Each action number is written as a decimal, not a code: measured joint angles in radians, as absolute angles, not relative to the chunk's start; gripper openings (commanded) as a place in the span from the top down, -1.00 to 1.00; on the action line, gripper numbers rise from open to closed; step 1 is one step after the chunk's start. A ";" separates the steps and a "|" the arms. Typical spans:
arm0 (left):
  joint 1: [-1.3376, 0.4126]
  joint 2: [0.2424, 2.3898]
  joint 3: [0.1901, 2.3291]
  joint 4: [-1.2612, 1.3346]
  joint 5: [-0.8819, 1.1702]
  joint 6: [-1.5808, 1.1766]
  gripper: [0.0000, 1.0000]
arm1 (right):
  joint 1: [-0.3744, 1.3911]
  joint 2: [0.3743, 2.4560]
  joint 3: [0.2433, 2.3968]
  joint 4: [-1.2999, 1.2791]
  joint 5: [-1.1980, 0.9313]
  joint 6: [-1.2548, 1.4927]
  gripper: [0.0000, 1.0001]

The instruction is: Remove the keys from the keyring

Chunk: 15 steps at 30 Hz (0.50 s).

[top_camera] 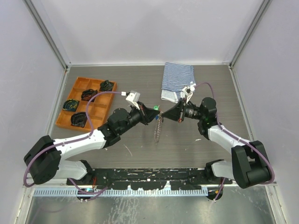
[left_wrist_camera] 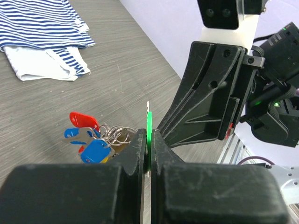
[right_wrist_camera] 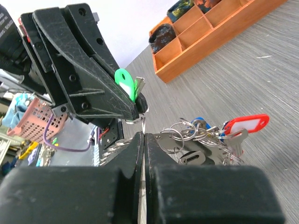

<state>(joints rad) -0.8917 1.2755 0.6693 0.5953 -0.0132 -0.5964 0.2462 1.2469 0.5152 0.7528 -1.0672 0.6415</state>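
My left gripper is shut on a green-headed key, held above the table's middle. In the left wrist view the gripper pinches the green key edge-on. My right gripper faces it tip to tip. In the right wrist view it is shut on a thin metal ring of the keyring just below the green key. Red and blue keys hang from a bunch of small rings beside it. The braided chain hangs down to the table.
An orange compartment tray with dark bundles stands at the back left. A striped blue-white cloth lies at the back middle, close behind the right arm. Grey walls enclose the table on three sides.
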 measured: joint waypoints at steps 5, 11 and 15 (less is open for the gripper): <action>-0.892 1.318 0.673 0.611 -0.034 -0.623 1.00 | 0.229 1.258 0.492 0.787 -0.999 0.694 0.99; -0.893 1.370 0.677 0.625 -0.078 -0.648 1.00 | 0.210 1.287 0.456 0.818 -0.925 0.753 0.99; -0.895 1.365 0.677 0.617 -0.101 -0.646 1.00 | 0.189 1.295 0.452 0.822 -0.928 0.735 0.99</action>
